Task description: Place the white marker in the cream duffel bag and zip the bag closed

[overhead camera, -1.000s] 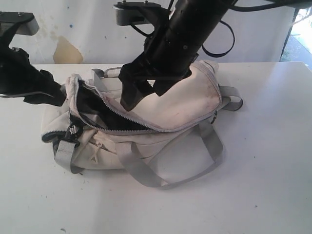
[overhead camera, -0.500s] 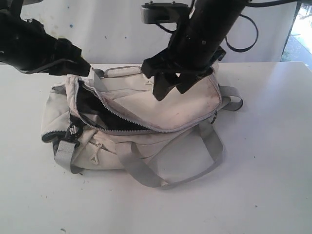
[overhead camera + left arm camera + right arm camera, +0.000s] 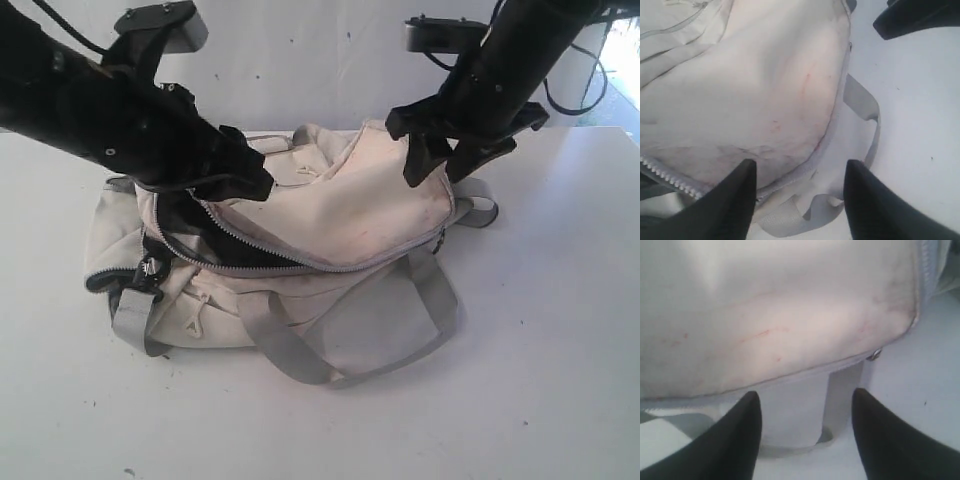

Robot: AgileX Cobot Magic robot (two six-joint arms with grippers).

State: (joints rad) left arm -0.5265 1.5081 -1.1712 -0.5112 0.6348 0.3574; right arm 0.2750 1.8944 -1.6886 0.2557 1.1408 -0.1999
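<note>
The cream duffel bag [image 3: 350, 210] lies on the white table, its grey zipper gaping at the left over a dark opening [image 3: 215, 245]. No white marker shows in any view. My left gripper [image 3: 258, 182] hovers over the bag's open left part. In its wrist view it [image 3: 800, 167] is open, nothing between the fingers, with the cream top panel [image 3: 765, 75] and zipper teeth [image 3: 665, 177] below. My right gripper [image 3: 436, 165] hangs above the bag's right end. In its wrist view it [image 3: 806, 395] is open and empty over the stained panel [image 3: 790, 305].
Grey webbing handles [image 3: 300, 360] loop out over the table in front of the bag, and a grey strap end [image 3: 480, 205] sticks out at its right. A small metal piece [image 3: 874, 355] sits at the zipper's right end. A white wall rises behind the table.
My left arm has swung right from the far left to above the bag's open end. My right arm has moved right and slightly down from the bag's middle to its right end.
</note>
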